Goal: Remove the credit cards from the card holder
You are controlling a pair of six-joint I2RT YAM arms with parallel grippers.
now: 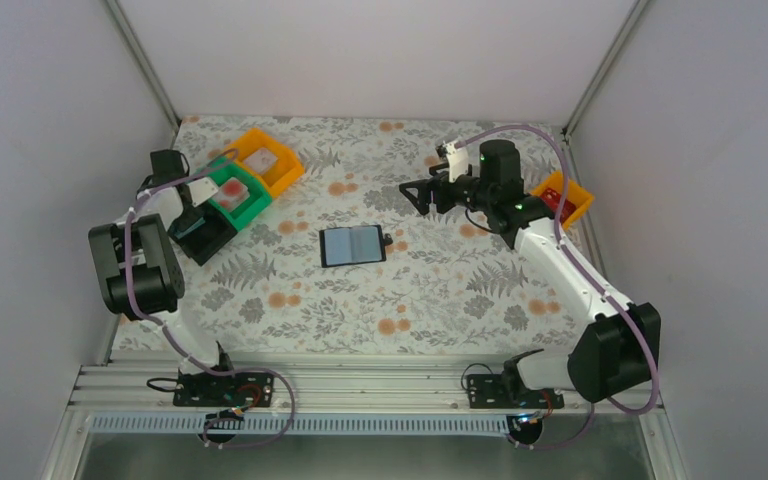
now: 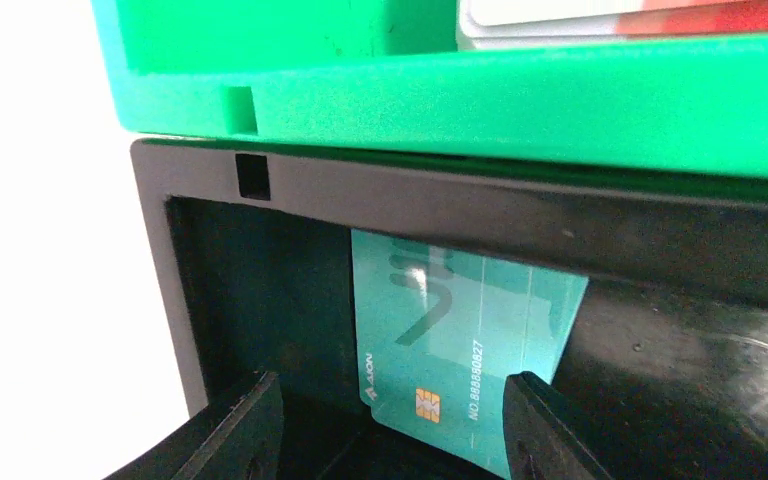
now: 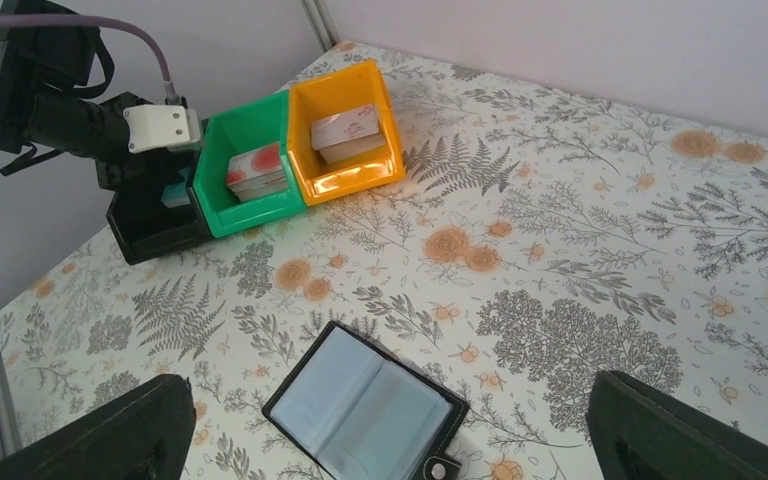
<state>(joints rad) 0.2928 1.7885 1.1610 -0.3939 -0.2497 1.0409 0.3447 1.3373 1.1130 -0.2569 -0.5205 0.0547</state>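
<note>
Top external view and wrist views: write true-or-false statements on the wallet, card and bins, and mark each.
1. The small black bifold wallet lies open on the floral table. True.
2. The right gripper is shut on a card. False: it is open.
3. The green plastic bin stands between the black plastic bin and an orange plastic bin. True.
4. The teal plastic card sits in the green bin. False: it leans inside the black bin.
</note>
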